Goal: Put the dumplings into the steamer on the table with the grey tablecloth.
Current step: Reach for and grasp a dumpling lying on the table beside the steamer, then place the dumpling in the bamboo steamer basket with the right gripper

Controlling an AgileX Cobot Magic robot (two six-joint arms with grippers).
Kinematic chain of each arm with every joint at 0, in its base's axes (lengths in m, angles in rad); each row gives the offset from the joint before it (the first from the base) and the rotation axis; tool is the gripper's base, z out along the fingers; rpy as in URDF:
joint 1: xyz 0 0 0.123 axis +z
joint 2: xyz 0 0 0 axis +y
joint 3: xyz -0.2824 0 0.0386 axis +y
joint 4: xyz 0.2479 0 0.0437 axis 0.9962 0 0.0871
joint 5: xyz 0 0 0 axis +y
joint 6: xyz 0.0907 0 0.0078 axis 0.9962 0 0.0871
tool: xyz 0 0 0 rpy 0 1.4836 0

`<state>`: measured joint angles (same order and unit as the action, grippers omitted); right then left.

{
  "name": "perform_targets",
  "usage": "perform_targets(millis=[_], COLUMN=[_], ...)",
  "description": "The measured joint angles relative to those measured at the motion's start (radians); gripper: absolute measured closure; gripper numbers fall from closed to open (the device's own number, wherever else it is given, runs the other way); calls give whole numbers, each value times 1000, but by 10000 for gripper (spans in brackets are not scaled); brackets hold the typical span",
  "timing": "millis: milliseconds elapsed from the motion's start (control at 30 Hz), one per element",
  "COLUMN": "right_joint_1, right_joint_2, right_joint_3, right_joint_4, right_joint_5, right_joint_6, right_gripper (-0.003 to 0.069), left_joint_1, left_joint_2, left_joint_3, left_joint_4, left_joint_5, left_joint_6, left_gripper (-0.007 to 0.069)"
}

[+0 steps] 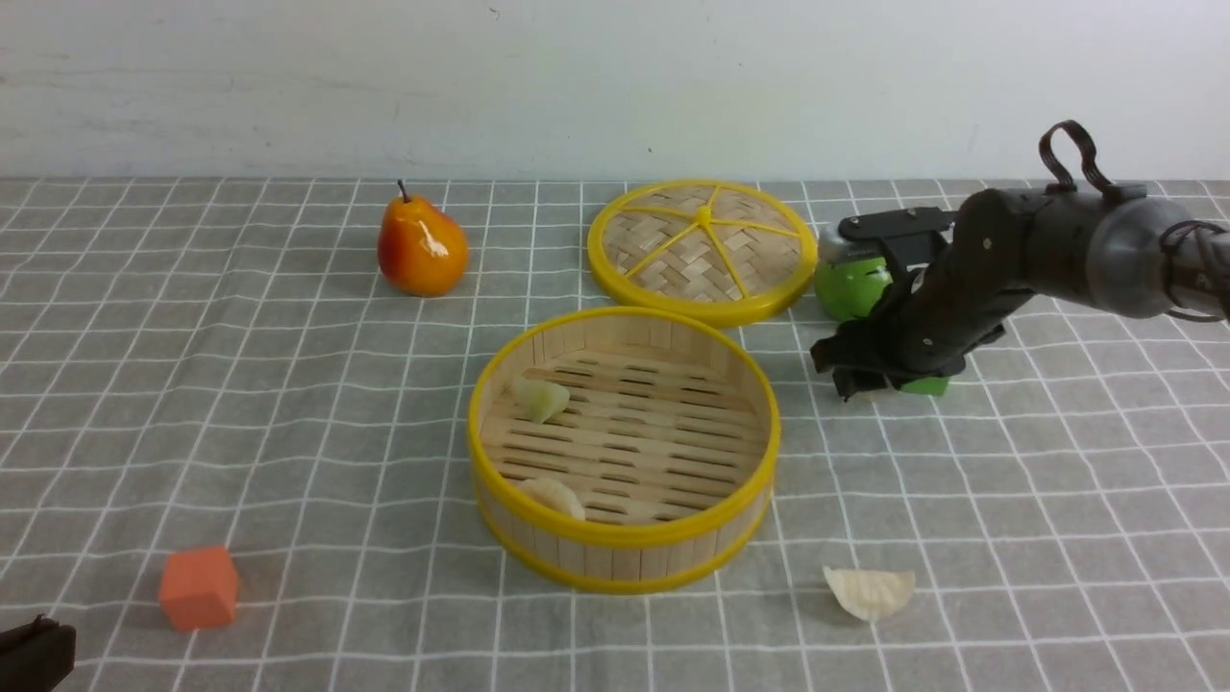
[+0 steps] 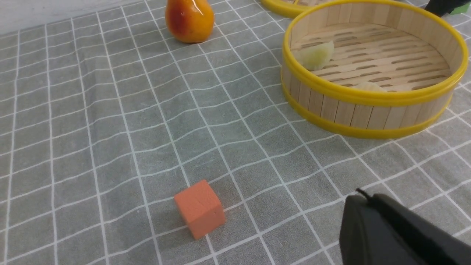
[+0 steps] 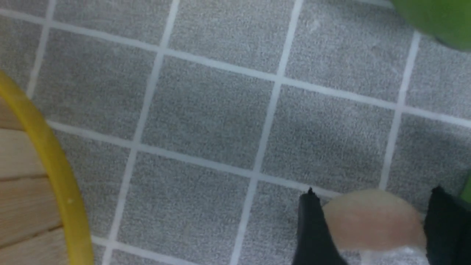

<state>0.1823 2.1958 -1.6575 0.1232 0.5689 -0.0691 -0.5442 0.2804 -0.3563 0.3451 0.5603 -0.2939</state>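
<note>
The steamer (image 1: 625, 548) stands mid-table on the grey tablecloth (image 1: 240, 404). A greenish dumpling (image 1: 540, 397) and a whitish one (image 1: 553, 497) lie inside it; both show in the left wrist view (image 2: 316, 55) (image 2: 368, 86). Another whitish dumpling (image 1: 870, 591) lies on the cloth in front of the steamer, to its right. My right gripper (image 1: 865, 384) is down at the cloth right of the steamer, its fingers open on either side of a pinkish dumpling (image 3: 371, 221). My left gripper (image 2: 362, 195) is shut and empty at the near left corner (image 1: 34, 654).
The flat woven lid (image 1: 701, 250) lies behind the steamer. A pear (image 1: 421, 248) stands back left. A green ball (image 1: 850, 286) and a green cube (image 1: 924, 385) sit right by my right gripper. An orange cube (image 1: 198, 587) sits near left.
</note>
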Motion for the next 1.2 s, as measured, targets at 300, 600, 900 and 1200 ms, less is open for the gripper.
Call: perform_targets(millis=[300, 600, 900, 1200], right_joint_1=[0, 0, 134, 315], right_joint_2=[-6, -110, -180, 4], right_joint_3=[-17, -45, -50, -50], right_joint_4=[-16, -14, 217, 273], right_joint_5=[89, 170, 97, -139], right_joint_6=[2, -43, -189, -346], right_gripper=[310, 310, 310, 527], left_joint_1=[0, 0, 0, 0], left_joint_2=[0, 0, 0, 0], left_joint_3=[0, 0, 0, 0], left_joint_4=[0, 0, 1, 1], left_joint_5=[0, 0, 0, 0], left_joint_6=[0, 0, 0, 0], left_gripper=[632, 632, 632, 632])
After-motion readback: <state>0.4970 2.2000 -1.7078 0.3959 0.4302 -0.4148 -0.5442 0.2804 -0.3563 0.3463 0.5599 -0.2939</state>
